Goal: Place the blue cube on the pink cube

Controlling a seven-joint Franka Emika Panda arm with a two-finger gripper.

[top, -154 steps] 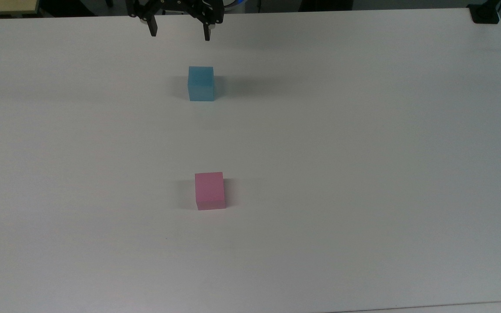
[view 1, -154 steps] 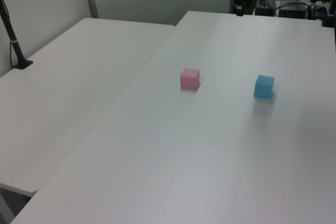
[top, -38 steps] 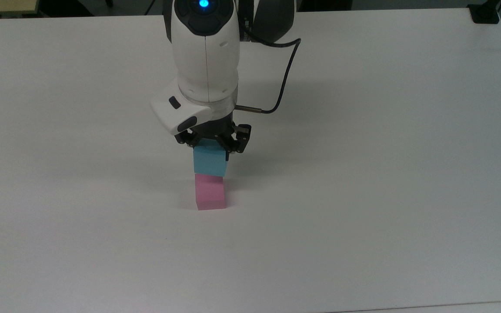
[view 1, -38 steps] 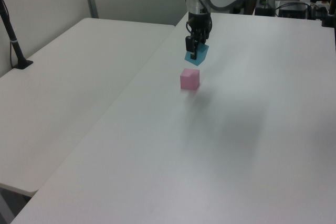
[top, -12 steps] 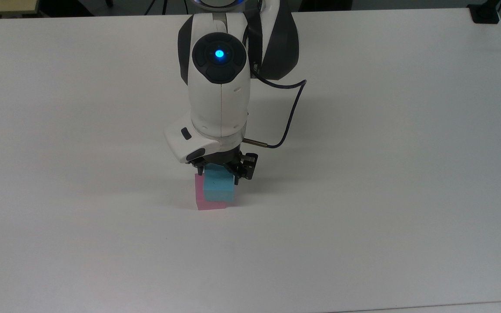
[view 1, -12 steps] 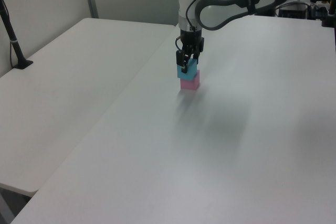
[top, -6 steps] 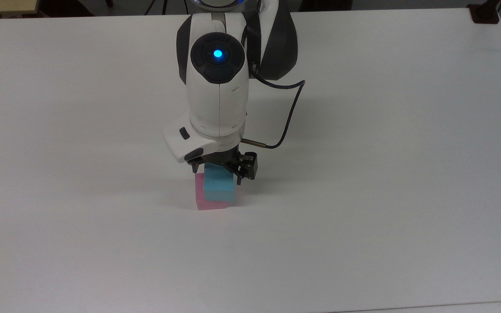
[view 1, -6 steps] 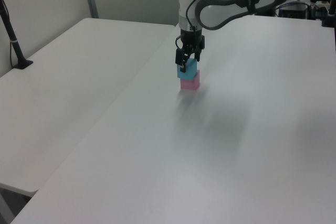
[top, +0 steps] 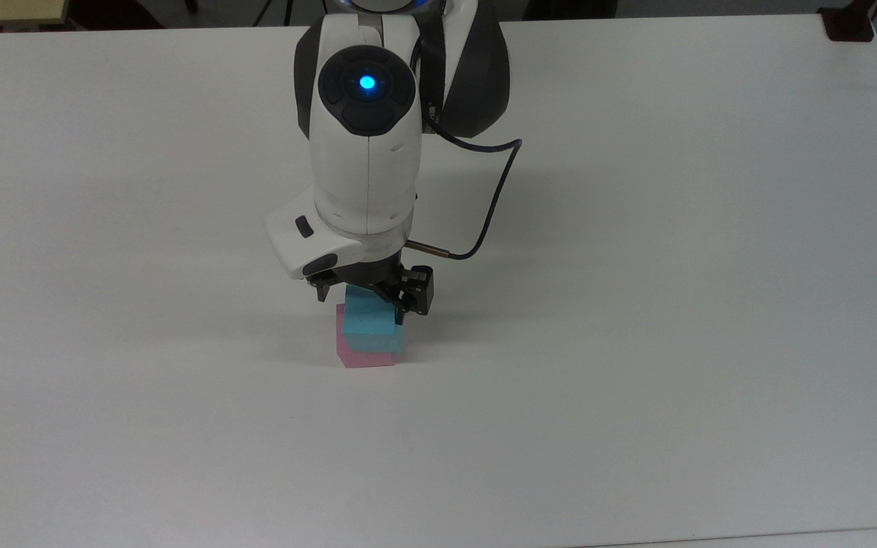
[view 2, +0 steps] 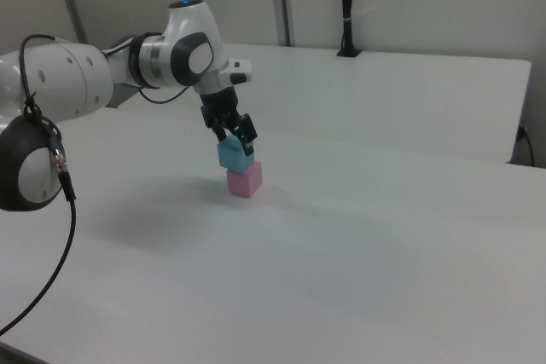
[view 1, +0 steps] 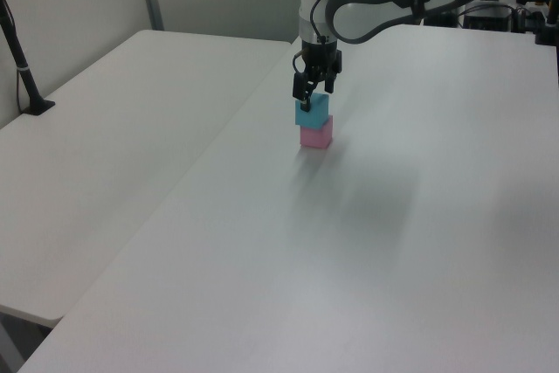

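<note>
The gripper [top: 363, 301] stands directly above the stack, and its two black fingers [view 1: 298, 93] are apart, one on each side of the blue cube's [top: 369, 325] upper part. In the left view the fingertips reach only to the upper part of this cube, and whether they touch its sides I cannot tell. The blue cube rests on the pink cube [top: 366, 358], and the pink cube stands on the white table [top: 636, 304]. In the top view the blue cube covers most of the pink one, so that only a narrow pink strip is visible on the top view's left and on the near side. In the right view the blue cube [view 2: 235, 155] sits slightly toward the right view's left on the pink cube [view 2: 245, 180], not exactly aligned with it. In the left view the two cubes, blue [view 1: 313, 111] over pink [view 1: 316, 134], stand at the far part of the table, some way in from its edge on the left view's left. From the gripper the white arm [top: 366, 152] rises with a blue light on its top, and a thin black cable [top: 493, 205] hangs in a loop on the top view's right of it. In the left view a second white table [view 1: 113, 146] stands beside the first one, on the left view's left.
</note>
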